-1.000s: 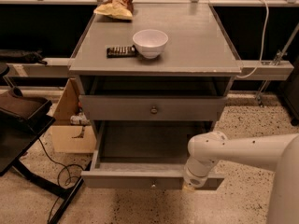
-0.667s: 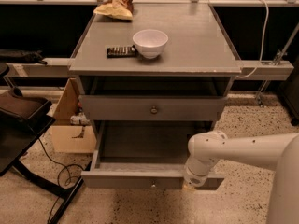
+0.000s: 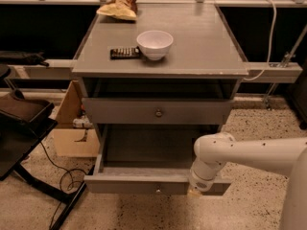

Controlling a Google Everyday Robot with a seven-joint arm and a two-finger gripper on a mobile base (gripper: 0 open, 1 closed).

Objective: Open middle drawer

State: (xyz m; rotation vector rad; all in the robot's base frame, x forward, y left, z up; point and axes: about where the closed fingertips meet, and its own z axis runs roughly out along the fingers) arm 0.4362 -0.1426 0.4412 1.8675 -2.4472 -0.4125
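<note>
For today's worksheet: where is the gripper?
Camera view, lower right: the gripper is at the pulled-out middle drawer front, right of its knob.

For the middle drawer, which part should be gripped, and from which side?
The small round knob at the centre of the front of the middle drawer, approached straight from the front: that front is flat, with nothing else protruding. The drawer stands pulled out; the gripper sits at its front's right end, off the knob.

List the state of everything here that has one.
middle drawer: pulled out, open.
top drawer: shut.
white bowl: upright on the cabinet top.
snack bag: lying crumpled at the top's back edge.
gripper: at the middle drawer's front, right of its knob.
</note>
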